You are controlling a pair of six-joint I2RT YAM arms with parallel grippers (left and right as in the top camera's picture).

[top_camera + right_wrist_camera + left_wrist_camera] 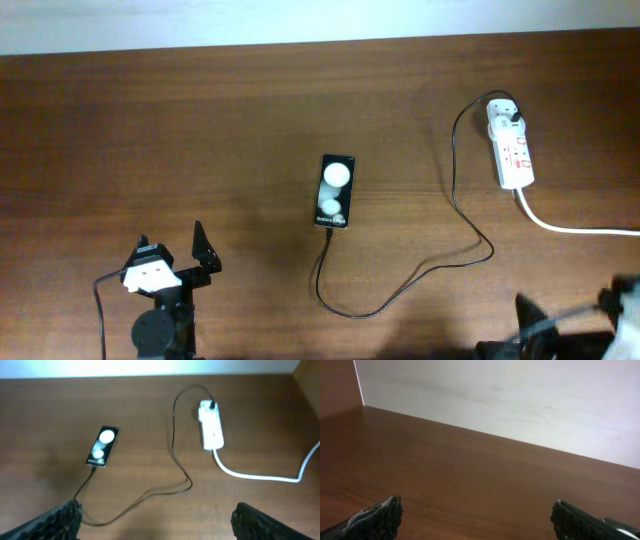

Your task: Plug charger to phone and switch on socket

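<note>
The black phone lies flat at the table's middle, with two white round spots on it. It also shows in the right wrist view. The thin black charger cable runs from the phone's near end in a loop to a white adapter seated in the white socket strip. The cable and the socket strip show in the right wrist view too. My left gripper is open and empty at the front left. My right gripper is open and empty at the front right, well back from the cable.
The socket's thick white cord trails off the right edge. A pale wall runs along the table's far edge. The brown table is bare at the left and back.
</note>
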